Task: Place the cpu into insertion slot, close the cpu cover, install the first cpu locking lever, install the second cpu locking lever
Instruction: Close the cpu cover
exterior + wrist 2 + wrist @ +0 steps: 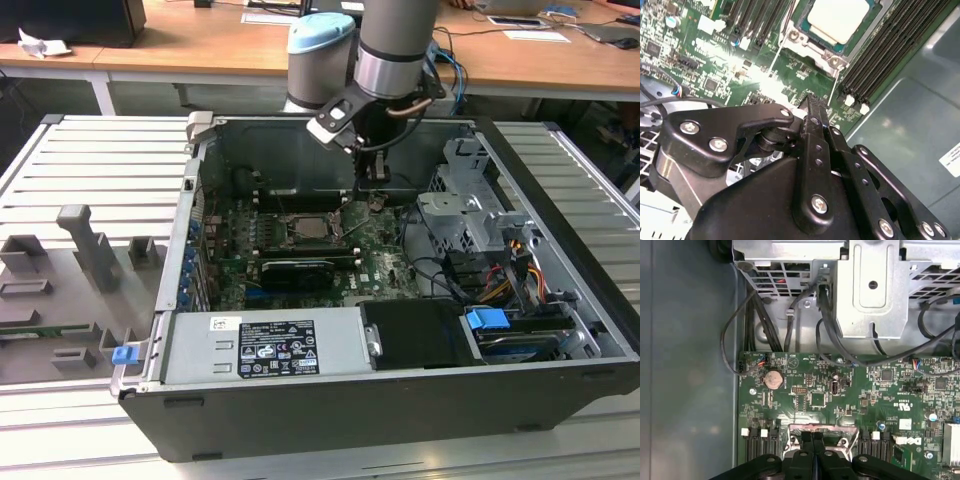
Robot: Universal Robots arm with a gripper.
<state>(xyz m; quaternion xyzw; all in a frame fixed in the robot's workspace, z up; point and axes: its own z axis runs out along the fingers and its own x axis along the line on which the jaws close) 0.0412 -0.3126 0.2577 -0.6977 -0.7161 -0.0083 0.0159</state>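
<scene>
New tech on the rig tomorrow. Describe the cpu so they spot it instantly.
Start at the open black computer case; the green circuit board lies on its floor. Between two banks of long black memory slots sits the cpu: a small, flat, pale metal square, smooth and bright where its neighbours are dark, narrow strips.

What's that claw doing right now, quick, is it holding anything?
Gripper: shut, its two fingers pressed together with nothing visible between them. The cpu lies on the board, apart from the gripper.
</scene>
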